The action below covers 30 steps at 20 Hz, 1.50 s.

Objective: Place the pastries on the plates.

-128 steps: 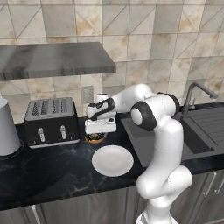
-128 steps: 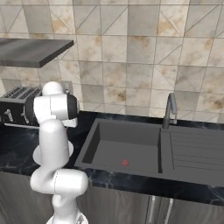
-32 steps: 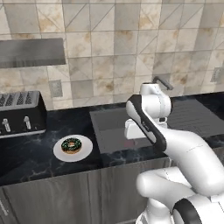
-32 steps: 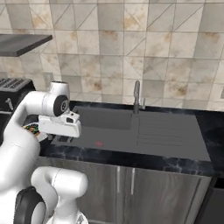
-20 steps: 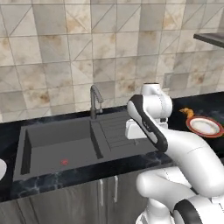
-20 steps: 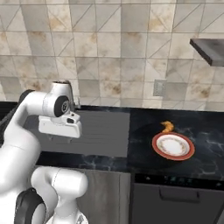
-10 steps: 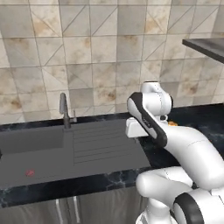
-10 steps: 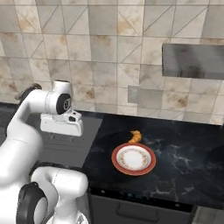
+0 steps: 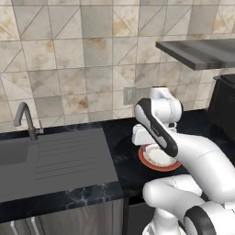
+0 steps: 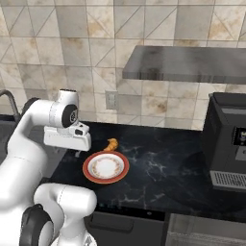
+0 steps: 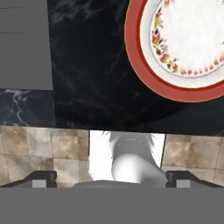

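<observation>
I have the gripper (image 10: pixel 77 153) hanging low over the black counter (image 10: pixel 163 158), under the white hand block, at the left edge of the red-rimmed plate (image 10: pixel 105 167). In the right base view only short dark stubs show below the hand. In the hand view the two finger tips (image 11: pixel 41 178) sit at the far left and far right of the lower edge, well apart, with nothing between them, so I read the gripper as spread wide and carrying no load.

The red-rimmed plate lies flat on the counter just beside the gripper, on its right as seen from the right base camera. In the hand view the plate (image 11: pixel 183 48) occupies the upper right corner; its pale centre with a flowered band is bare. In the left base view the plate (image 9: pixel 158 158) is partly covered by the forearm.

The croissant (image 10: pixel 111 143) rests on the counter beyond the plate's far edge, close to the rim, toward the tiled wall and slightly right of the gripper. I cannot tell whether it touches the rim.

The sink (image 9: pixel 50 158) lies to the gripper's left. A dark coffee machine (image 10: pixel 227 141) stands well apart on the right.
</observation>
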Tool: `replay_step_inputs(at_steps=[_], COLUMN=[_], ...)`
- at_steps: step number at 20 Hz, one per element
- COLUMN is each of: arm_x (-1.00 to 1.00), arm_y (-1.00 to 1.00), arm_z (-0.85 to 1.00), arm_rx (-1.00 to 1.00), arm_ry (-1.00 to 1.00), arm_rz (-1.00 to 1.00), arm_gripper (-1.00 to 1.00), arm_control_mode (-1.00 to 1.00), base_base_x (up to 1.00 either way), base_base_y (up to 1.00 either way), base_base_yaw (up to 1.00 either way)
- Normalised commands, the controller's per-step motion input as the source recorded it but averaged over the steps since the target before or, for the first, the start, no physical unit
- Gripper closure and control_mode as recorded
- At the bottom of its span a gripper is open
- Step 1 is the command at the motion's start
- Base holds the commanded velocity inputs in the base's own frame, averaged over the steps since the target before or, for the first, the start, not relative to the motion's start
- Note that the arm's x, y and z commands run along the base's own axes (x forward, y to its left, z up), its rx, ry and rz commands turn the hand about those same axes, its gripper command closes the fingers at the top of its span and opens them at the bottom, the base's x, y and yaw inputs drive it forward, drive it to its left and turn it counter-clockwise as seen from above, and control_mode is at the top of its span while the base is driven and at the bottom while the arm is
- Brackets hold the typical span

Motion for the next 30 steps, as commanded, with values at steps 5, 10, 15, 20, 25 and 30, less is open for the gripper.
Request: replay_step_inputs(at_steps=[5, 10, 15, 20, 25, 30], arm_x=[0.31, 0.79, 0.86, 0.66, 0.60, 0.50], arm_y=[-0.26, -0.63, -0.30, -0.09, -0.02, -0.10], arm_z=[-0.08, -0.23, -0.29, -0.19, -0.13, -0.22], arm_rx=[0.02, 0.04, 0.00, 0.00, 0.00, 0.00], arm_ry=[0.00, 0.00, 0.00, 0.00, 0.00, 0.00], arm_rz=[0.00, 0.00, 0.00, 0.00, 0.00, 0.00], arm_gripper=[-1.00, -1.00, -1.00, -1.00, -1.00, -1.00], arm_control_mode=[-1.00, -1.00, -1.00, -1.00, -1.00, -1.00], base_base_x=[0.08, 0.00, 0.00, 0.00, 0.00, 0.00], base_base_y=[-0.09, 0.00, 0.00, 0.00, 0.00, 0.00], base_base_yaw=[0.00, 0.00, 0.00, 0.00, 0.00, 0.00])
